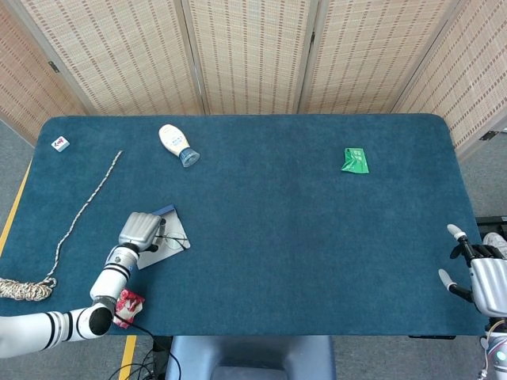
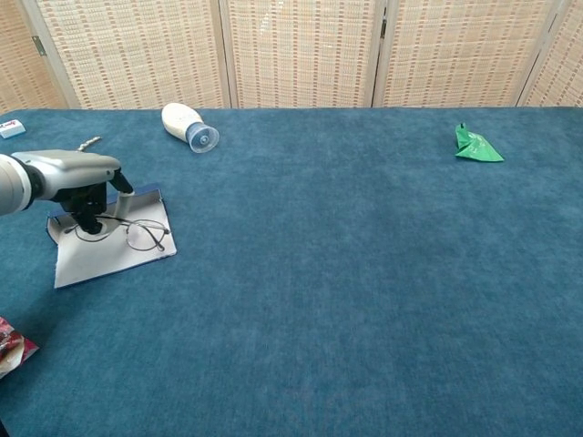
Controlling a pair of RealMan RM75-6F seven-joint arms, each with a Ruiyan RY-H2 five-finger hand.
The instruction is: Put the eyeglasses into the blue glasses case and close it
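From the head view, a rope trails to the outer side of the left hand, a white bottle lies beyond it, and a red packet sits beside its forearm. The left hand reaches forward, palm down, over the open blue glasses case, pinching the eyeglasses above the grey lining. The right hand hangs off the table's right edge, fingers spread, holding nothing.

In the chest view, a green wrapper lies well apart. The left hand holds the eyeglasses, which extend toward the table's middle over the case.
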